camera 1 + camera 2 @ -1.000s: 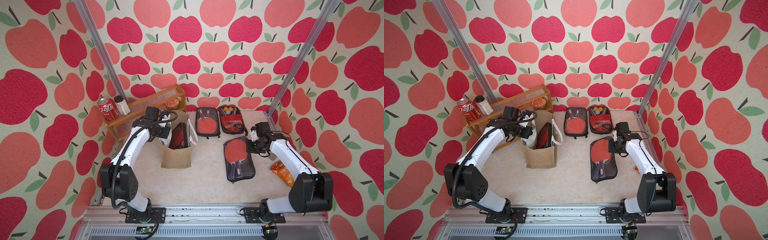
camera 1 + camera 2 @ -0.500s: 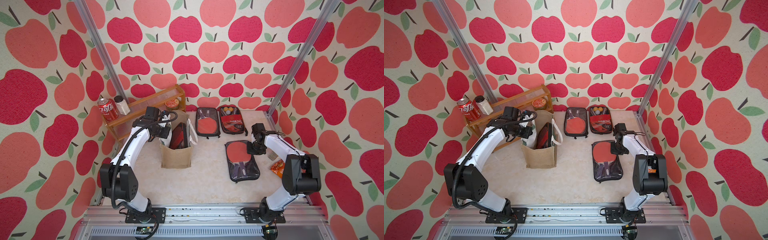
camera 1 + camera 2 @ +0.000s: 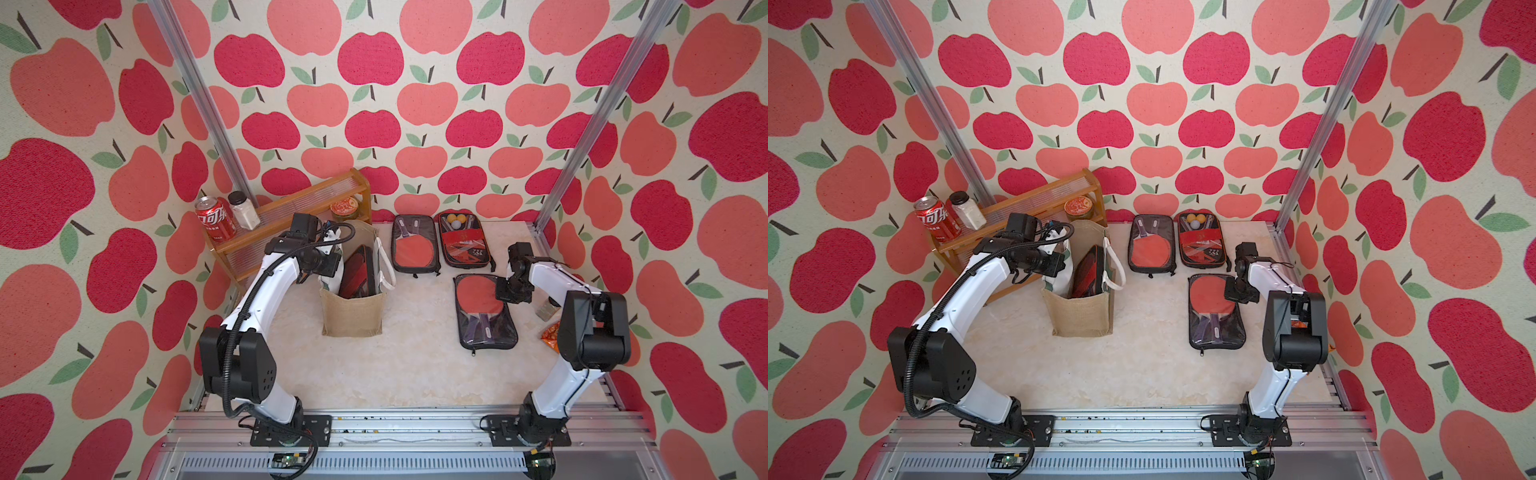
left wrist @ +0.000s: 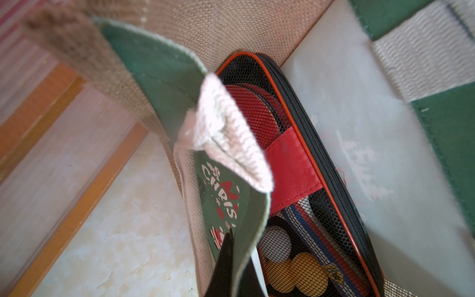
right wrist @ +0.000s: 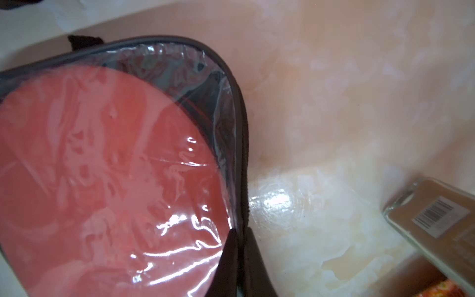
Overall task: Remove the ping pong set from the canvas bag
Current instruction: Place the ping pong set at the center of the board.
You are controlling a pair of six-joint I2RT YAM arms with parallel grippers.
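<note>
Surface [image 3: 399, 374] is carrying everything. Canvas bag [image 3: 352, 316] is standing upright near the back-left corner, mouth open upward, just beside the wooden rack [image 3: 291, 216] along the left edge.

Ping pong set [image 3: 356, 272] is still sitting inside the bag, on edge, leaning against the bag's right wall; long axis is running front-to-back across the bag mouth. In the left wrist view its mesh face [image 4: 295, 159] is showing, balls visible at one end.

Three other cases are lying flat outside: two [image 3: 415, 245] [image 3: 464, 245] at the back edge, one clear-fronted case [image 3: 484, 311] toward the right edge, long axis front-to-back, handles pointing at the front edge.

Left gripper [image 4: 236, 259] is pinching the bag's left rim, jaws narrow on the fabric. Right gripper [image 5: 239, 259] jaws are sitting nearly closed astride the clear case's zipper edge; can't tell if it's gripping or letting go.

My read: right arm is finishing a drop-off. Advice: release fully, lift clear, then go for the set's top edge while left is holding the mouth open. Pull straight up along the case plane to avoid dragging the bag over.
</note>
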